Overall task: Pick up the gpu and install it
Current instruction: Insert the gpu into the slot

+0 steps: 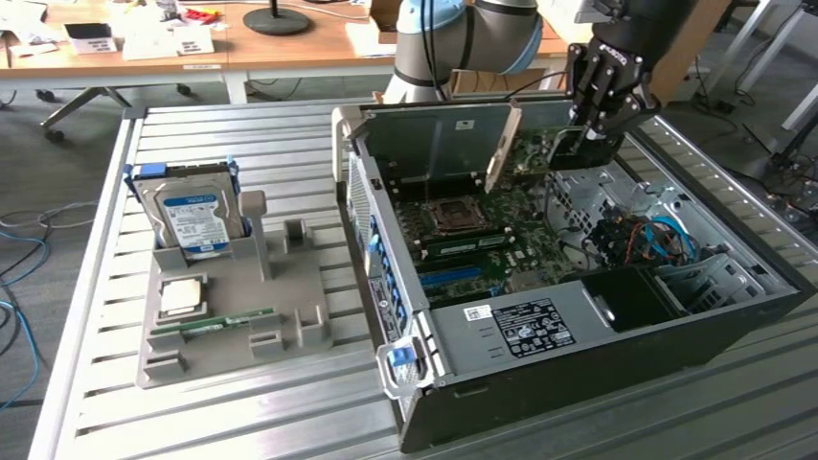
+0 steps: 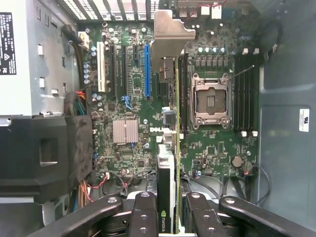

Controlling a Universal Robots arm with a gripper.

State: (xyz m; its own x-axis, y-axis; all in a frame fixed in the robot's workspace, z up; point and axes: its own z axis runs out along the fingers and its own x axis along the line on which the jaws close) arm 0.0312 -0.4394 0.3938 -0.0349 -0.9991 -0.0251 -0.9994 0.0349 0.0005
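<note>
My gripper (image 1: 591,142) hangs over the far end of the open computer case (image 1: 715,316), shut on the gpu (image 1: 562,153). The card's silver end bracket (image 1: 505,144) points toward the case's rear wall. In the wrist view the gpu (image 2: 167,163) stands on edge between my black fingers (image 2: 143,212), with its bracket (image 2: 170,34) at the far end. It hovers above the motherboard (image 2: 123,98), between the blue slot (image 2: 146,71) and the processor socket (image 2: 211,101). The card's lower edge is apart from the board.
A grey parts tray (image 1: 301,316) lies at the exterior view's left. It holds an upright hard drive (image 1: 192,216), a processor chip (image 1: 179,295) and a green memory stick (image 1: 217,321). Inside the case are a black shroud (image 1: 646,297), cables (image 1: 639,240) and the labelled power supply (image 1: 524,326).
</note>
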